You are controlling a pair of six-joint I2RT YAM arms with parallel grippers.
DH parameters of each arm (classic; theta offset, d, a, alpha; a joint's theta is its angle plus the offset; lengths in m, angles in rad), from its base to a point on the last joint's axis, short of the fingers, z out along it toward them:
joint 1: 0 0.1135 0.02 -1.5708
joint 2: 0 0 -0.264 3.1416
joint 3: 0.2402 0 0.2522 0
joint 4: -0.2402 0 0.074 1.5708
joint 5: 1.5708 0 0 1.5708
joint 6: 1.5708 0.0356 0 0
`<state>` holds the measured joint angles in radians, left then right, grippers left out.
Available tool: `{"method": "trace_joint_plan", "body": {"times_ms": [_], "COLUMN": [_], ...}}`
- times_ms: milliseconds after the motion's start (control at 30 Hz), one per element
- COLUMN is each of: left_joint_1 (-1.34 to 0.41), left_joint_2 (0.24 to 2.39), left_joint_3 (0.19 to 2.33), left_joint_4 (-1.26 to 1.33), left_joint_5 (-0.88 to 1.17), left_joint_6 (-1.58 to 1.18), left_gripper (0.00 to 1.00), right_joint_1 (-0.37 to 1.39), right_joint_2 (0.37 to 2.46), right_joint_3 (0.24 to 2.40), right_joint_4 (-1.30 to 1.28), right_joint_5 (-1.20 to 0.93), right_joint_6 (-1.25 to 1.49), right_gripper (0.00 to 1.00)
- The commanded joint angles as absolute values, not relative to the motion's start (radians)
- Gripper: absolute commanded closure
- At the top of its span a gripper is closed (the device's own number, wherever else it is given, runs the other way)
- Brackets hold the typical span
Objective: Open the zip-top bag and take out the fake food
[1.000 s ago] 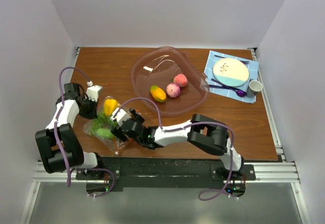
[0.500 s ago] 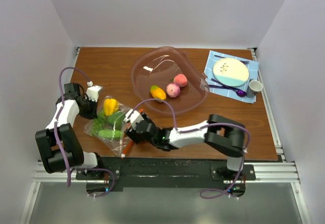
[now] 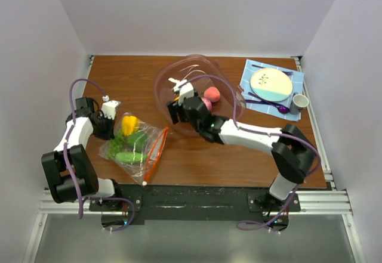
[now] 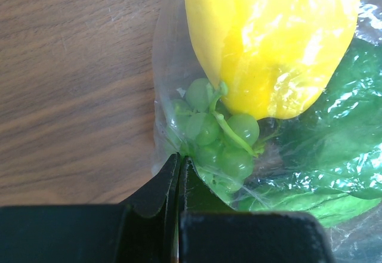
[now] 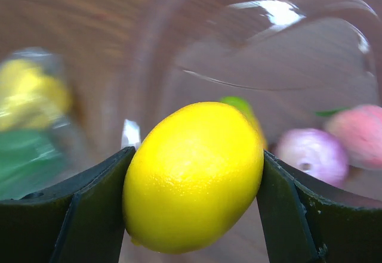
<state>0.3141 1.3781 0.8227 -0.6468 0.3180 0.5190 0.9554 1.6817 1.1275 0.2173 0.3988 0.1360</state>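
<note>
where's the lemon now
The lemon is clamped between the jaws of the right gripper, centre of the right wrist view, over the clear bowl, left of the peach.

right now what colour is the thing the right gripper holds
Bright yellow: a lemon, clearest in the right wrist view.

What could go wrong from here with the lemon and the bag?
1. The right claw grips the smooth lemon by its sides near the bowl rim; released there, it might bounce onto the table.
2. The left claw pinches only a thin corner of the bag; the plastic could slip free when the pepper is pulled.
</note>
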Motion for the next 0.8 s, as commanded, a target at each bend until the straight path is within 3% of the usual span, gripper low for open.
{"method": "trace_joint_plan", "body": {"times_ms": [0,33,67,133,333,533,600,633,767], "left_joint_1": [0.324,0.325,0.325,0.324,0.325,0.325,0.325,0.325,0.324], "left_joint_2": [1.347,1.345,1.345,1.348,1.347,1.353,1.356,1.356,1.361], "left_joint_3": [0.834,0.836,0.838,0.841,0.841,0.836,0.839,0.841,0.842], "left_joint_4": [-0.657,-0.658,-0.658,-0.661,-0.664,-0.657,-0.658,-0.657,-0.657], "left_joint_5": [0.325,0.325,0.328,0.333,0.333,0.334,0.339,0.339,0.342], "left_joint_6": [0.538,0.54,0.538,0.534,0.532,0.526,0.522,0.52,0.515], "left_gripper": [1.0,1.0,1.0,1.0,1.0,1.0,1.0,1.0,1.0], "right_joint_1": [0.907,0.904,0.905,0.9,0.899,0.956,0.998,1.015,1.129], "right_joint_2": [1.775,1.782,1.79,1.798,1.686,1.545,1.503,1.491,1.479], "right_joint_3": [1.198,1.203,1.212,1.216,1.183,1.062,1.028,1.014,0.91], "right_joint_4": [0.071,0.064,0.058,0.041,0.063,0.143,0.156,0.166,0.256], "right_joint_5": [0.387,0.391,0.4,0.422,0.502,0.416,0.384,0.373,0.316], "right_joint_6": [0.173,0.175,0.175,0.184,0.173,0.088,0.068,0.064,0.054], "right_gripper": [0.36,0.29,0.14,0.02,0.01,0.01,0.15,0.31,0.68]}}
